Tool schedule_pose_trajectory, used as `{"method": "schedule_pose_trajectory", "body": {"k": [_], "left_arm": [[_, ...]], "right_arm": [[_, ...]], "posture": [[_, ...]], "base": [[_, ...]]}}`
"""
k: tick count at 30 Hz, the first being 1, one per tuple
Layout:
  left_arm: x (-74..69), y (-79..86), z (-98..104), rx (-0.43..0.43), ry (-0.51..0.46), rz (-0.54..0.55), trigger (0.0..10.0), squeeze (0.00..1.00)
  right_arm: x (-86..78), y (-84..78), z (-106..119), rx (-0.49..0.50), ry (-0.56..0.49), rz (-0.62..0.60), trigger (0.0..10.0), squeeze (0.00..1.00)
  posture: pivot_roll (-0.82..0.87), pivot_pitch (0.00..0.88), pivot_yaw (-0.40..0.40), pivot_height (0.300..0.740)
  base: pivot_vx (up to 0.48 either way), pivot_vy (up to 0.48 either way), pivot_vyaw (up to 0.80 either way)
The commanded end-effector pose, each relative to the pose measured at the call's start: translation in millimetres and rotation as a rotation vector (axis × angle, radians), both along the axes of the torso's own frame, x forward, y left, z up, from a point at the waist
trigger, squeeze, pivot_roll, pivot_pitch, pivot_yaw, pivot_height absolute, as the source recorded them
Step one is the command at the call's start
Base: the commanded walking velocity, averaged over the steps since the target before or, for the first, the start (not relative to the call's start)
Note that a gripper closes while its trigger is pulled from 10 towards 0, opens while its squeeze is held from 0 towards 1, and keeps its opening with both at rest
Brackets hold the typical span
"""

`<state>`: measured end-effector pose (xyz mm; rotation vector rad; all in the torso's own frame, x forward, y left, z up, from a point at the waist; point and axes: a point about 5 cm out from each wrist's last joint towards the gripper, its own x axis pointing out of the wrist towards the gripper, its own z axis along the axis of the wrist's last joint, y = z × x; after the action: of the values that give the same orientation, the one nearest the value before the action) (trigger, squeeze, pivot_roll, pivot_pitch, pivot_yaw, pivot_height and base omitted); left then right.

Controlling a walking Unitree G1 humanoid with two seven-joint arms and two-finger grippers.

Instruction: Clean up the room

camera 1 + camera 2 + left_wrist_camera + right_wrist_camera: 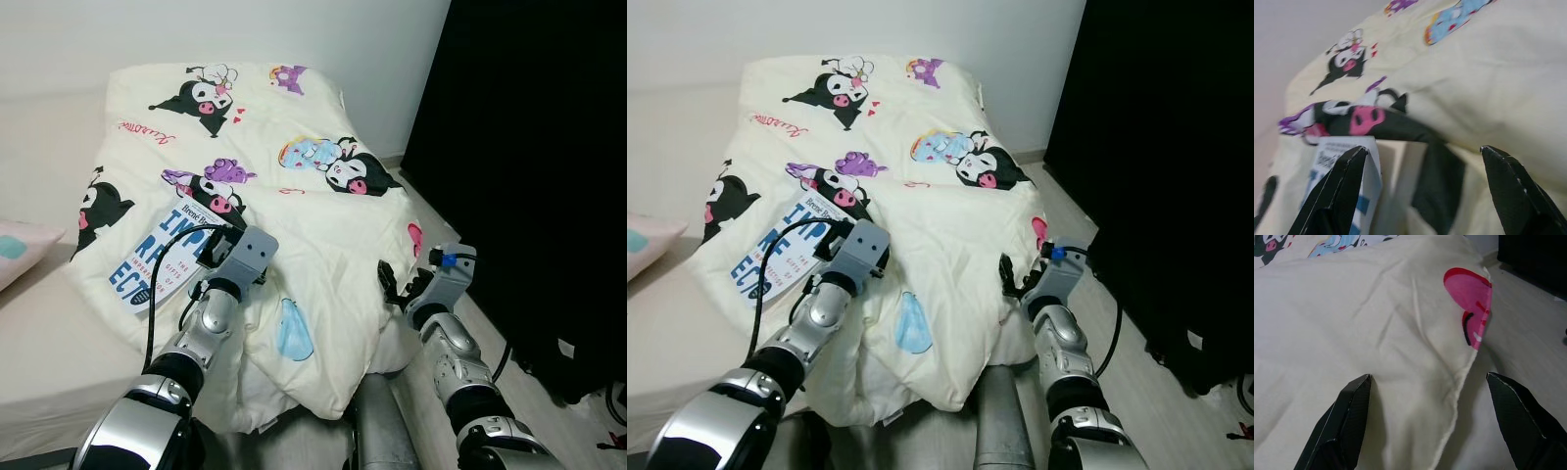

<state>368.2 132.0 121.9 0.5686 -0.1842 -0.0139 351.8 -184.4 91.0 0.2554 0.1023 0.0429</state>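
A cream duvet [304, 211] printed with black cartoon figures lies rumpled across the bed, its near corner hanging over the foot end. On its left side lies a white book [157, 262] with large blue letters. My left gripper [218, 242] is open just beside the book's right edge, low over the duvet; in the left wrist view the book [1332, 164] sits by one finger of the gripper [1422, 149]. My right gripper [402, 286] is open at the duvet's right edge, and the right wrist view shows that hem with a pink print [1469, 308] between its fingers [1347, 421].
A pale pink pillow [18, 253] lies at the far left on the bare sheet [59, 343]. A tall black surface [529, 147] stands along the right side. Light wooden floor [549, 401] runs between it and the bed, with cables at the lower right corner.
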Motion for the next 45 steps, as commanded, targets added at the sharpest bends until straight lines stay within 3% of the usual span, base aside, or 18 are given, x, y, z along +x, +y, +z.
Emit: {"method": "schedule_pose_trajectory", "body": {"k": [1,7,19,27,31,34,42,45], "left_arm": [[-2.9,11.6,-8,0.043,0.025,0.044,10.0,0.00],[-2.3,27.7,-9,0.119,0.025,0.121,10.0,0.00],[-5.7,36.4,-20,0.242,0.061,0.182,10.0,0.00],[-3.8,33.2,-14,0.180,0.043,0.159,10.0,0.00],[-1.5,15.1,-3,-0.018,0.017,0.040,10.0,0.00],[-0.9,10.9,2,-0.070,-0.009,0.021,10.0,0.00],[-0.4,9.5,3,-0.035,-0.023,0.024,10.0,0.00],[-1.7,15.6,-1,0.023,-0.027,0.057,10.0,0.00]], "right_arm": [[-2.6,-2.0,-3,0.003,0.013,-0.007,10.0,0.00],[-1.6,0.5,-2,0.003,0.014,-0.002,10.0,0.00],[-1.1,-0.1,-1,0.005,0.011,-0.007,10.0,0.00],[-1.1,-0.7,0,0.006,0.010,-0.007,10.0,0.00],[-1.4,1.5,-2,0.006,0.016,0.000,10.0,0.00],[-1.2,1.8,-2,0.006,0.017,0.000,10.0,0.00],[-1.0,0.8,-1,0.008,0.015,-0.004,10.0,0.00],[-1.2,-1.0,0,0.008,0.013,-0.010,10.0,0.00]], "posture": [[-0.24,0.182,-0.018,0.521],[-0.23,0.185,-0.017,0.521],[-0.24,0.185,-0.017,0.521],[-0.24,0.186,-0.018,0.521],[-0.23,0.187,-0.019,0.521],[-0.23,0.187,-0.020,0.521],[-0.24,0.187,-0.019,0.521],[-0.24,0.188,-0.019,0.521]], "base": [[0.000,0.000,0.00],[0.000,0.000,0.00],[0.000,0.000,0.00],[0.000,0.000,0.00],[0.000,0.000,0.00],[0.000,0.000,0.00],[0.000,0.000,0.00],[0.000,0.000,0.00]]}}
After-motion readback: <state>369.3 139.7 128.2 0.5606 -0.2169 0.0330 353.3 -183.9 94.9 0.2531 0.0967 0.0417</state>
